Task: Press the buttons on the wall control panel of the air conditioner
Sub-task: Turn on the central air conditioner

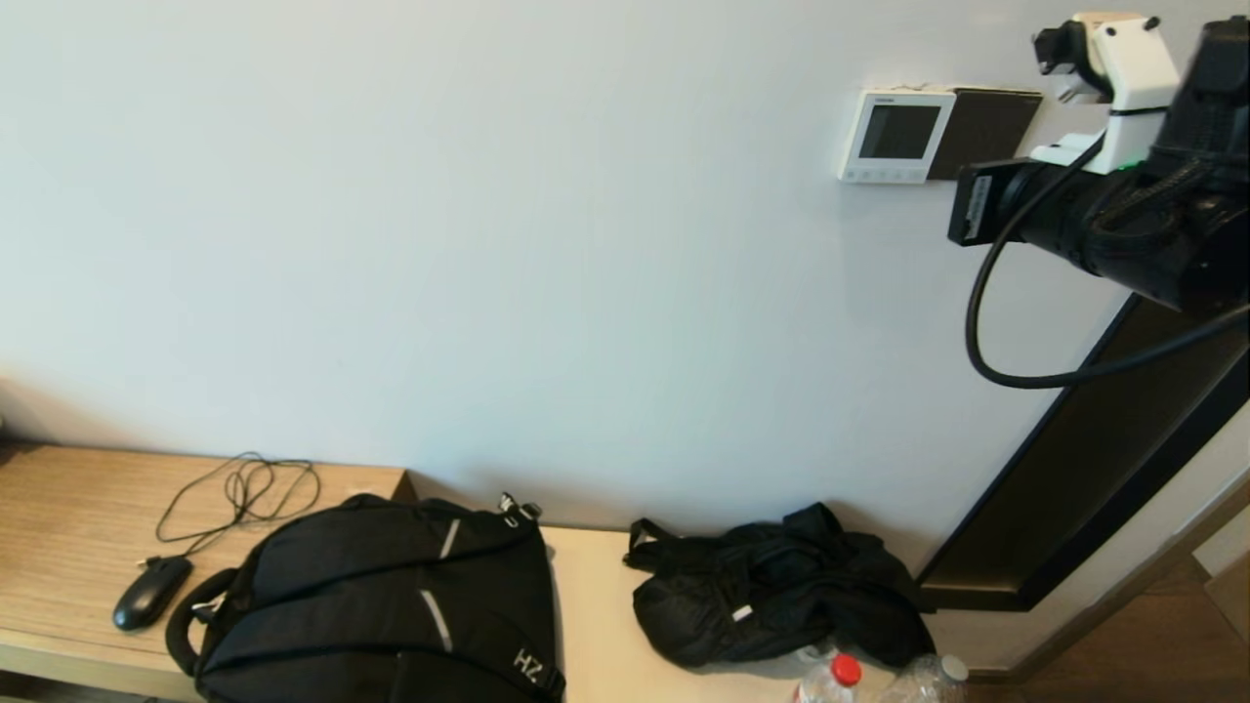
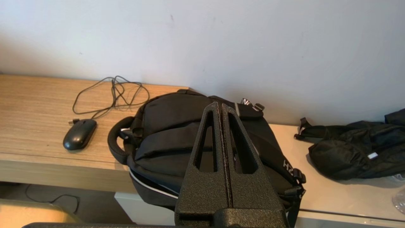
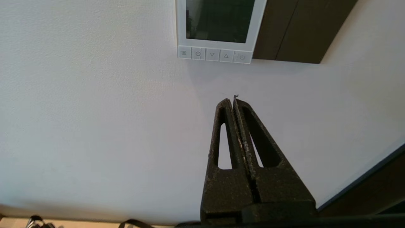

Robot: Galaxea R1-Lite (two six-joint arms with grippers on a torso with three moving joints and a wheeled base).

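Observation:
The white wall control panel [image 1: 896, 137] with a dark screen hangs on the wall at the upper right. A row of small pale buttons [image 1: 884, 177] runs along its lower edge. In the right wrist view the panel [image 3: 220, 22] and its buttons [image 3: 212, 54] are close. My right gripper [image 3: 233, 100] is shut and empty, its tips a little below the button row and apart from it. My right arm [image 1: 1104, 215] is raised beside the panel. My left gripper [image 2: 219, 105] is shut and empty, parked above a black backpack [image 2: 177, 136].
A dark brown square plate [image 1: 984, 132] sits right of the panel. A dark door frame [image 1: 1094, 469] slants down at right. On the wooden bench [image 1: 68, 527] lie part of the backpack [image 1: 381, 605] and a mouse [image 1: 149, 592] with cable; a black bag and two bottles [image 1: 830, 681] are on the lower cream surface to its right.

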